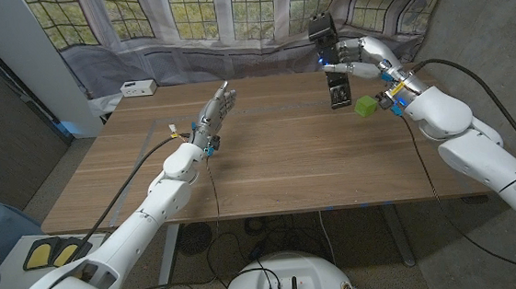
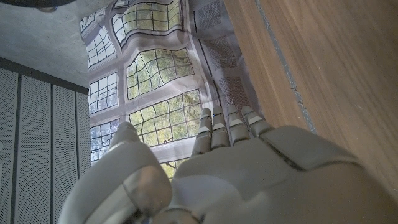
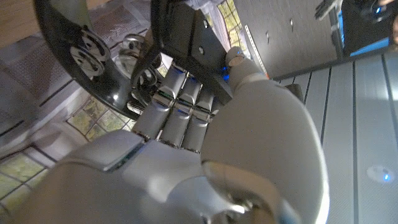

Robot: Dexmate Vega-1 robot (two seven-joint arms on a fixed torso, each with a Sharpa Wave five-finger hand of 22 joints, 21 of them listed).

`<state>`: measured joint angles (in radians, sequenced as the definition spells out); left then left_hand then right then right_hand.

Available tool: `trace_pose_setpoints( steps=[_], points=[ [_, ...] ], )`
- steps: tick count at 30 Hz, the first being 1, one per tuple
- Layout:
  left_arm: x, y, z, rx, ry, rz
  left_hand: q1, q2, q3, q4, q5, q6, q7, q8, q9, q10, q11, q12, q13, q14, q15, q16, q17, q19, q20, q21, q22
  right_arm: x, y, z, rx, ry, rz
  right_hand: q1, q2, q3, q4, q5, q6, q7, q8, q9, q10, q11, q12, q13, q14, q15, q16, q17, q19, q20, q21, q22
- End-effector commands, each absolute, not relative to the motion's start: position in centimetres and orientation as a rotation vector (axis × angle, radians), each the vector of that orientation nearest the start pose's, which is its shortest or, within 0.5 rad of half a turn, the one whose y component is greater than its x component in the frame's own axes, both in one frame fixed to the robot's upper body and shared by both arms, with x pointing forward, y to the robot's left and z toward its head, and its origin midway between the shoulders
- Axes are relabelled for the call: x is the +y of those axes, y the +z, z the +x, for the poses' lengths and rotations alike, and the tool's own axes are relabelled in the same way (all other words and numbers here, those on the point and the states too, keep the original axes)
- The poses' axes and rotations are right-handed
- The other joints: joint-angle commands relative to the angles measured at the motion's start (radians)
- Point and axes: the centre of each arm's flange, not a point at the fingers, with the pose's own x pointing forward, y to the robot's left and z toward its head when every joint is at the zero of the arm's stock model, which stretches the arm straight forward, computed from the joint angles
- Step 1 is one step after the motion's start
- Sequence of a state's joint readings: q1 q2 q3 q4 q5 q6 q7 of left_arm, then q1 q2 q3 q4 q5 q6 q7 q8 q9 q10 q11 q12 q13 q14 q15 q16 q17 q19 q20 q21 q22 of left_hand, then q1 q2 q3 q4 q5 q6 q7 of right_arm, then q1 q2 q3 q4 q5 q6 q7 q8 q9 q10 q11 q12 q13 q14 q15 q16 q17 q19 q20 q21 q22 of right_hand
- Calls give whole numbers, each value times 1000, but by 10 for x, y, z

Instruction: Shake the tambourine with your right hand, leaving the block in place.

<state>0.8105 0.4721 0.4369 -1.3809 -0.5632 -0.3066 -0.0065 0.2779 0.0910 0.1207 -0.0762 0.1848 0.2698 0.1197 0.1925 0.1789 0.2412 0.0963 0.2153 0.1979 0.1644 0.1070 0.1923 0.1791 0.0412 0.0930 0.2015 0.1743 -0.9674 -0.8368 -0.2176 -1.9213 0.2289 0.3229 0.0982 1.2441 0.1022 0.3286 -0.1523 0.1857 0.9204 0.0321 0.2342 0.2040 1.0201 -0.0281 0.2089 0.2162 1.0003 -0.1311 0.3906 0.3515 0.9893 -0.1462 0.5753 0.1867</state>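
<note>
My right hand (image 1: pixel 359 55) grips a black tambourine (image 1: pixel 336 85) and holds it up over the table's far right part, seen nearly edge-on. The right wrist view shows its black rim with metal jingles (image 3: pixel 84 53), with the fingers (image 3: pixel 177 109) wrapped on the frame. A small green block (image 1: pixel 366 106) sits on the wooden table (image 1: pixel 288 174) just below the right wrist. Over the table's left middle, my left hand (image 1: pixel 216 111) is open, fingers straight and together, holding nothing. The left wrist view shows it, the left hand (image 2: pixel 236 168), beside the tabletop.
A small white box (image 1: pixel 137 87) lies at the table's back left corner. A curtained window wall (image 1: pixel 230 17) runs behind the far edge. Black cables trail along both arms.
</note>
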Motion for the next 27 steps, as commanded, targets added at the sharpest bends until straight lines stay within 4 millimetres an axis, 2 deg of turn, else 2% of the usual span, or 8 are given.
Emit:
trace_pose_setpoints(
  steps=[1, 5, 12, 20, 27],
  points=[
    [233, -4, 630, -688, -280, 10, -4, 7, 3, -5, 0, 9, -2, -1, 2, 5, 3, 2, 1, -3, -2, -3, 2, -7, 3, -4, 6, -173, 86, 482, -978, 307, -1513, 55, 51, -4, 1, 4, 119, -107, 8, 0, 3, -6, 2, 6, 21, -86, 2, 7, 0, -3, 3, -1],
    [234, -5, 628, -691, -273, 7, -4, 7, 3, -5, 0, 9, -2, -1, 2, 4, 3, 2, 1, -3, -2, -3, 2, -6, 2, -4, 6, -166, 80, 485, -937, 296, -1586, 55, 53, -4, 2, 4, 120, -109, 7, 1, 3, -7, 2, 6, 24, -88, 4, 9, 4, -2, 7, -1],
    [233, -5, 628, -686, -279, 13, -4, 8, 3, -6, 0, 9, -3, -1, 2, 5, 3, 2, 1, -3, -2, -3, 2, -6, 2, -4, 6, -174, 77, 490, -900, 312, -1499, 54, 56, -5, 4, 4, 119, -107, 6, 1, 3, -3, 2, 6, 25, -86, 3, 11, 5, -1, 12, -2],
    [227, -3, 631, -679, -303, 32, -4, 8, 3, -6, 0, 10, -2, -1, 2, 5, 4, 2, 1, -3, -1, -3, 2, -7, 2, -4, 6, -201, 68, 499, -936, 296, -1207, 52, 58, -4, 6, 4, 120, -107, 5, 1, 4, -2, 2, 7, 25, -85, 0, 12, 5, -2, 16, -3],
    [230, -4, 633, -671, -299, 21, -5, 8, 4, -6, 0, 8, -4, -2, 2, 4, 4, 1, 1, -3, -3, -3, 2, -7, 2, -4, 6, -228, 68, 495, -1035, 206, -947, 52, 58, -5, 6, 4, 120, -106, 4, 1, 2, 0, 1, 7, 24, -84, -1, 14, 4, -2, 19, -3]
  ],
)
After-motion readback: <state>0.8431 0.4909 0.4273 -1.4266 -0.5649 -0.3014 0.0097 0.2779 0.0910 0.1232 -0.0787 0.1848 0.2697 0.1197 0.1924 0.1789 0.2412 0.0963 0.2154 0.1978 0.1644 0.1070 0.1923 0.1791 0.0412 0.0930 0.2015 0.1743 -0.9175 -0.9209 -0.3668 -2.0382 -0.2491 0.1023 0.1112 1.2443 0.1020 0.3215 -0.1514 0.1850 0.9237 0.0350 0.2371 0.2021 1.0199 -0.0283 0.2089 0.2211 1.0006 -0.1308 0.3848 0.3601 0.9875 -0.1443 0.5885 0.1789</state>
